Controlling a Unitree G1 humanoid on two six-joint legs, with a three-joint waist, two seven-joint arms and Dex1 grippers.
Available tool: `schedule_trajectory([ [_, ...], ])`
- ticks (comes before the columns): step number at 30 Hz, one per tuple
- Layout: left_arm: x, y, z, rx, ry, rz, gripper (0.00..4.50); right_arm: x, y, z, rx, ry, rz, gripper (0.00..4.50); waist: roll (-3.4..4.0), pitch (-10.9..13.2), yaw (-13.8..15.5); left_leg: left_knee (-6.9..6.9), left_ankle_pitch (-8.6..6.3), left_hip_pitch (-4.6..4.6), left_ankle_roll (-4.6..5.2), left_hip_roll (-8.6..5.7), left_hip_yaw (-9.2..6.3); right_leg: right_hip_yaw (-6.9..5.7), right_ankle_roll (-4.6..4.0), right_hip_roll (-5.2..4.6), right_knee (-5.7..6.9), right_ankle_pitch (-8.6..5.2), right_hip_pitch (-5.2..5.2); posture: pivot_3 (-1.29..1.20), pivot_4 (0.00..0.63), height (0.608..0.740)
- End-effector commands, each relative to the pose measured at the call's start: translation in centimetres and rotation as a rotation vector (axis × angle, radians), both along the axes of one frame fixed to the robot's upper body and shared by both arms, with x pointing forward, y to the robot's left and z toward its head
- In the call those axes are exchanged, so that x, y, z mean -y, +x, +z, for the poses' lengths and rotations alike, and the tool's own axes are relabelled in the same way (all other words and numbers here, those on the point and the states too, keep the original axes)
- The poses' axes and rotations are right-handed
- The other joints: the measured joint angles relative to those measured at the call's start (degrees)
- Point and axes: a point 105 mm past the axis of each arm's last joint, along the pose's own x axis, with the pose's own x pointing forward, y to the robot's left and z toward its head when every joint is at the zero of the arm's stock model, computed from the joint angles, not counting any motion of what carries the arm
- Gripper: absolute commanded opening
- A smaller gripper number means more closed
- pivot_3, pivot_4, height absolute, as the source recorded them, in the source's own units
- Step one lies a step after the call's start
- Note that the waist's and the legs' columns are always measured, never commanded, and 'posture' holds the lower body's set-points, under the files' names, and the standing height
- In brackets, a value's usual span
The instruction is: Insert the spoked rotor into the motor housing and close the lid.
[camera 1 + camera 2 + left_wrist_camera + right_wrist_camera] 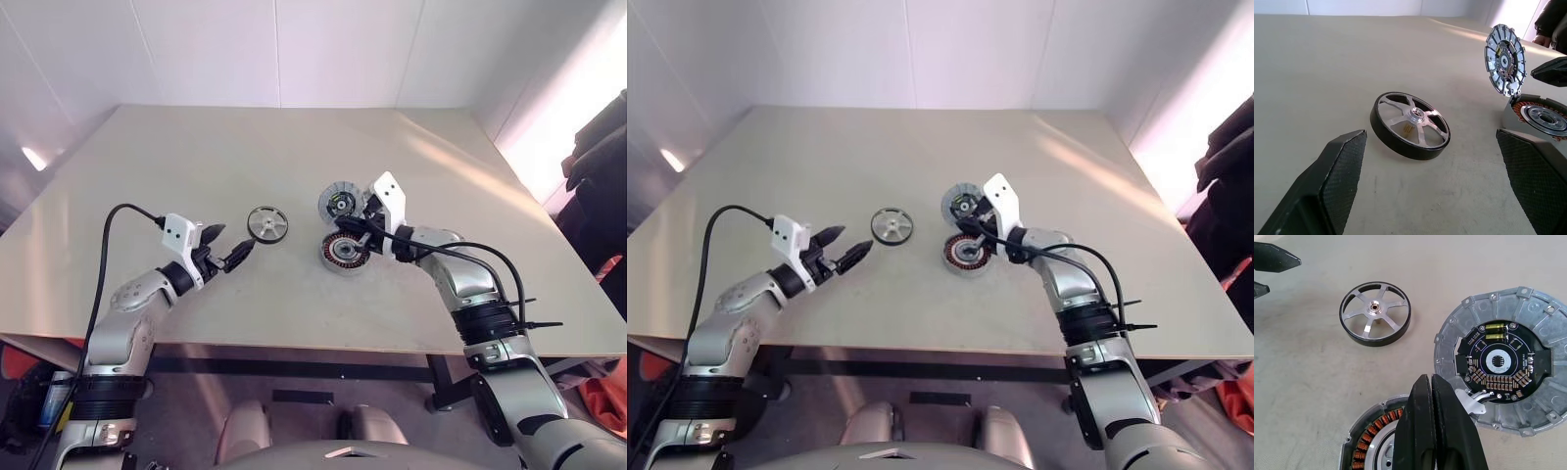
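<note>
Between grippers — spoked rotor (267, 224), open table (196, 147) around

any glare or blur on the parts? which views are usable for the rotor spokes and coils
Head views: bright glare streak on the table at the far right, clear of the parts. Left wrist view: spoked rotor sharp, its own fingers soft. Right wrist view: lid and rotor crisp; motor housing coils readable, half hidden by the shut right pincer.

Spoked rotor (266, 224) flat, lid (339, 203) tilted beside housing (345, 252).
</note>
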Motion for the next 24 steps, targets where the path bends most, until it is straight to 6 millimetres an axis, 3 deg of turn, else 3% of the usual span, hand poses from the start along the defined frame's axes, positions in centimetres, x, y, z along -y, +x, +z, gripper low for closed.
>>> schedule_trajectory([
  [1,-0.2,0.0,1.6,0.059,0.010,0.000,4.50,-0.2,-0.1,0.7,0.029,0.011,0.009,0.04,0.00,0.0,0.0,0.00,0.00,0.00,0.00,0.00,0.00,0.00,0.00,0.00,0.00,0.00,0.00,0.00,0.000,0.740],
  [6,-0.4,0.1,1.6,0.050,-0.008,0.018,4.50,0.8,-0.1,1.0,0.042,-0.009,-0.005,0.04,0.00,0.0,0.0,0.00,0.00,0.00,0.00,0.00,0.00,0.00,0.00,0.00,0.00,0.00,-0.01,0.00,0.000,0.740],
  [15,-2.7,1.4,1.2,-0.029,-0.092,0.151,4.50,6.1,1.0,3.1,0.118,-0.092,-0.126,0.04,0.00,0.0,0.1,0.00,0.00,0.02,0.00,-0.02,0.00,0.00,0.00,0.00,0.00,0.00,0.01,0.00,0.000,0.740],
  [21,-2.0,2.8,0.2,-0.114,-0.118,0.188,4.50,6.5,1.1,3.7,0.135,-0.088,-0.142,0.04,0.00,0.0,0.0,0.01,0.02,0.02,0.00,-0.02,-0.01,0.01,0.00,0.01,0.03,0.00,0.00,0.00,0.000,0.740],
  [24,-1.4,3.4,0.1,-0.186,-0.216,0.184,4.50,6.3,1.0,3.7,0.138,-0.084,-0.136,0.04,-0.01,0.0,0.1,0.02,0.03,0.00,0.02,-0.03,-0.01,0.00,0.00,0.00,0.04,0.00,0.00,0.00,0.000,0.740],
])
